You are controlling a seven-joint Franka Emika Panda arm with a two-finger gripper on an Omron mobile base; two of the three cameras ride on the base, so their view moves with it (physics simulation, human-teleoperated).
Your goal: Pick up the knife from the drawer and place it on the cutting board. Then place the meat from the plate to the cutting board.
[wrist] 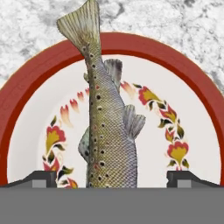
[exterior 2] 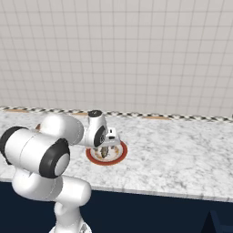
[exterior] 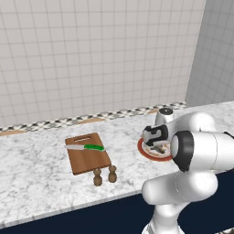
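Observation:
The knife (exterior: 89, 147), with its green handle and silver blade, lies across the reddish-brown cutting board (exterior: 87, 161) on the marble counter. To the board's right sits the red-rimmed plate (exterior: 142, 150) (exterior 2: 119, 157) (wrist: 175, 57). The meat (wrist: 107, 127) (exterior 2: 105, 153) on it is a spotted fish lying lengthwise. My gripper (exterior: 158, 145) (exterior 2: 105, 147) (wrist: 111, 177) hangs open just above the plate. One fingertip (wrist: 41, 177) stands on each side of the fish's body, clear of it. The drawer is out of view.
Two small brown wooden shakers (exterior: 104, 175) stand at the board's front edge, near the counter's lip. A tiled wall (exterior: 91, 55) backs the counter. Navy cabinet fronts (exterior: 91, 219) run below it. My white arm reaches over the counter to the plate.

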